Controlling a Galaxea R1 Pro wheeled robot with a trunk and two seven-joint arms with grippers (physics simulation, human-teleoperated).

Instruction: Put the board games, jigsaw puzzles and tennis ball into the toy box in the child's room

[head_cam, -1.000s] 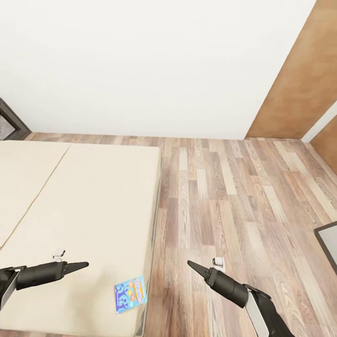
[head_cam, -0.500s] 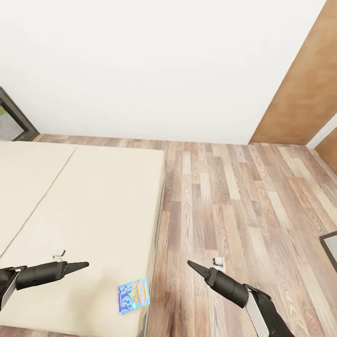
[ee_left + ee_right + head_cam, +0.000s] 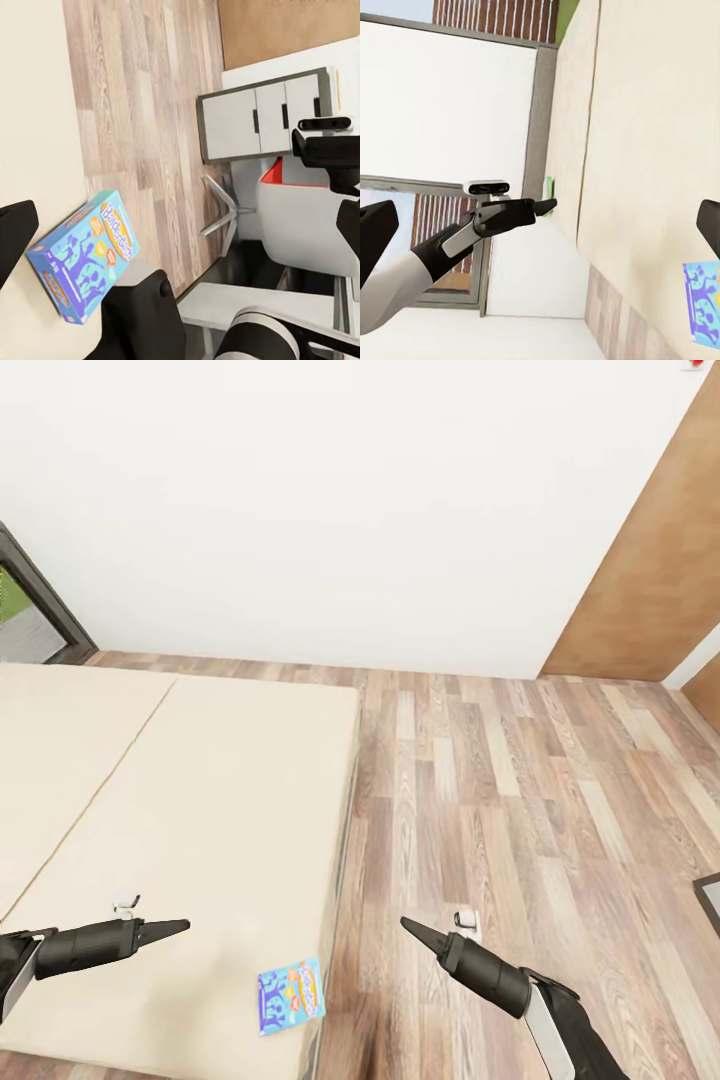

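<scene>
Cream-beige mattress of the bed (image 3: 200, 800) lies beneath the left hand (image 3: 182, 926), which hovers above it with nothing between its fingers. In the head view those fingers read as one closed dark point; in the left wrist view two dark finger parts stand apart at the picture's edges, so whether this hand is released or clenched cannot be told. The light-blue board game (image 3: 291, 996) lies flat on the mattress at the bed's near corner, between the two hands and nearer the robot than both fingertips (apart from each, touching neither). The left wrist view shows the same box (image 3: 84, 256) just beside the mattress edge, with wood-plank floor (image 3: 520, 810) past it.

The right hand (image 3: 407, 926) hangs over the floor, beside the bed's edge, grasping nothing; its fingers likewise look joined from above, yet its own camera shows dark tips at opposite edges, so its state cannot be told. A white wall (image 3: 330, 500) and a brown door (image 3: 650, 580) stand well beyond both hands.
</scene>
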